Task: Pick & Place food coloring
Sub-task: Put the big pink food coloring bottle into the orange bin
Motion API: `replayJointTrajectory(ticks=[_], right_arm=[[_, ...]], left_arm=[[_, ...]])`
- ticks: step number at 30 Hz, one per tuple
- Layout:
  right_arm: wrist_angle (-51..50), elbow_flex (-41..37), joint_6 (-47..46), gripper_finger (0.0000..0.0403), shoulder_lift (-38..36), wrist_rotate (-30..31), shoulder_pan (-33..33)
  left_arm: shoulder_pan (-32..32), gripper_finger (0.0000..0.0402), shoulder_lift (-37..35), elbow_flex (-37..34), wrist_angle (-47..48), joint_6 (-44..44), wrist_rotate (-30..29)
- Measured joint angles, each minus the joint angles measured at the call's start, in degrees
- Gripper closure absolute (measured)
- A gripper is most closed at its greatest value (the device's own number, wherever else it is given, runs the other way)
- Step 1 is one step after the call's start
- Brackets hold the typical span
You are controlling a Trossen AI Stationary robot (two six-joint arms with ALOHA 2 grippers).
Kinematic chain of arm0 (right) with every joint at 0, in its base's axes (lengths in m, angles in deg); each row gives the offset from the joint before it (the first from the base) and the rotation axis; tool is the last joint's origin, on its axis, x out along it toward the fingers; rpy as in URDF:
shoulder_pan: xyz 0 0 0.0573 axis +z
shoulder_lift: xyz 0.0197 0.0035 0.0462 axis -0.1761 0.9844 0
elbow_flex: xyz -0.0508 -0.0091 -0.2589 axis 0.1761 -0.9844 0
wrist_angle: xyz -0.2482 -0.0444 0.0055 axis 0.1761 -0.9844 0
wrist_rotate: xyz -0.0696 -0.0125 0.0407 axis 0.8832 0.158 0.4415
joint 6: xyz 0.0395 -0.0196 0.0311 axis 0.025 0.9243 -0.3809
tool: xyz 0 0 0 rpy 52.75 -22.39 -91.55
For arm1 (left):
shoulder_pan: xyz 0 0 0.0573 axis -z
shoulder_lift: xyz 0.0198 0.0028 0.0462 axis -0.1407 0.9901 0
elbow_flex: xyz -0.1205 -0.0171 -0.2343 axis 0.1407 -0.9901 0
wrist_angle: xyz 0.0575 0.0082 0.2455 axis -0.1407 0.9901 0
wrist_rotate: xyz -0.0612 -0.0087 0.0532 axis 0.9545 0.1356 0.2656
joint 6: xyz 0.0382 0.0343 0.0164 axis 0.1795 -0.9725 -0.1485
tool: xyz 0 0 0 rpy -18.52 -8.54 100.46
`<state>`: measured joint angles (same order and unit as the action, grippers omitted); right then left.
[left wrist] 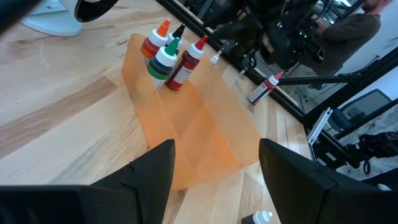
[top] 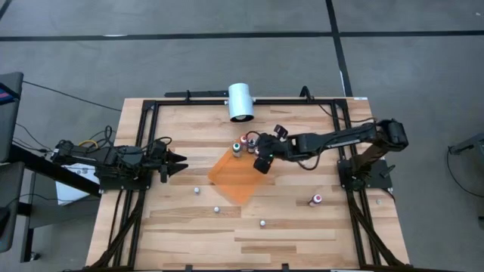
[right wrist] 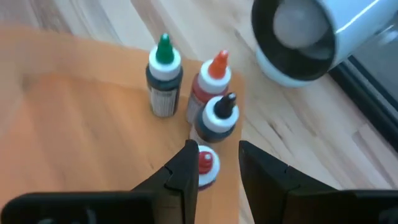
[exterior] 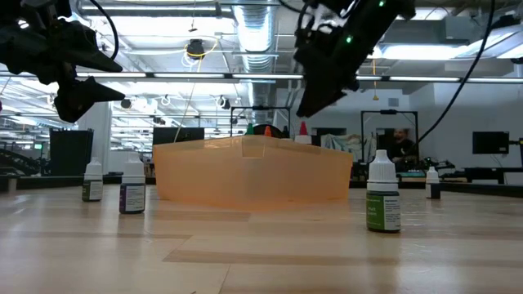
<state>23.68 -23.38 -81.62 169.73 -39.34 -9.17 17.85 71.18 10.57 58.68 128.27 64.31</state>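
1. The orange sheet (top: 236,178) lies mid-table.
2. The left gripper (top: 175,162) waits released, well apart.
3. The right gripper (right wrist: 216,167) hangs over the bottles (right wrist: 199,99) at the sheet's corner, fingers parted, grasping nothing.

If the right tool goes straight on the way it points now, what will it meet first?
Most likely the small red-capped bottle between the right tool's fingers, standing on the orange sheet; how far apart they are is unclear.

Bright ceiling lights (exterior: 245,37) are glaring behind me, while my right wrist view is blurring the white lamp (right wrist: 323,34).
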Motion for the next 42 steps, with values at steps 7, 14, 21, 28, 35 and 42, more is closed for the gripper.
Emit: replayJointTrajectory(ticks=[7, 14, 21, 28, 35, 42], right_arm=[[-2.5, 0.0, 1.2, 0.0301, -6.6, -0.1, 2.1], [-7.0, 0.0, 5.8, 0.0301, -14.5, -0.1, 7.3], [-10.6, 0.0, 5.8, 0.0301, -20.5, -0.2, 11.8], [-15.9, 0.0, 4.3, 0.0301, -22.8, -0.3, 14.3], [-19.5, -2.2, 2.1, 0.0301, -23.1, -0.2, 15.8], [-19.4, -7.1, -4.9, 0.0301, -28.7, -0.1, 21.3]], left_arm=[[0.0, 0.0178, 0.0, 0.0, 0.0, 0.0, 0.0], [0.0, 0.0178, 0.0, 0.0, 0.0, 0.0, 0.0], [0.0, 0.0178, 0.0, 0.0, 1.1, 0.2, 0.0], [0.0, 0.0178, 0.0, 0.0, 0.7, 0.5, 0.1], [0.0, 0.0178, 0.0, 0.0, -1.2, -5.6, 4.1], [0.0, 0.0178, 0.0, 0.0, -6.5, -13.0, 6.6]])
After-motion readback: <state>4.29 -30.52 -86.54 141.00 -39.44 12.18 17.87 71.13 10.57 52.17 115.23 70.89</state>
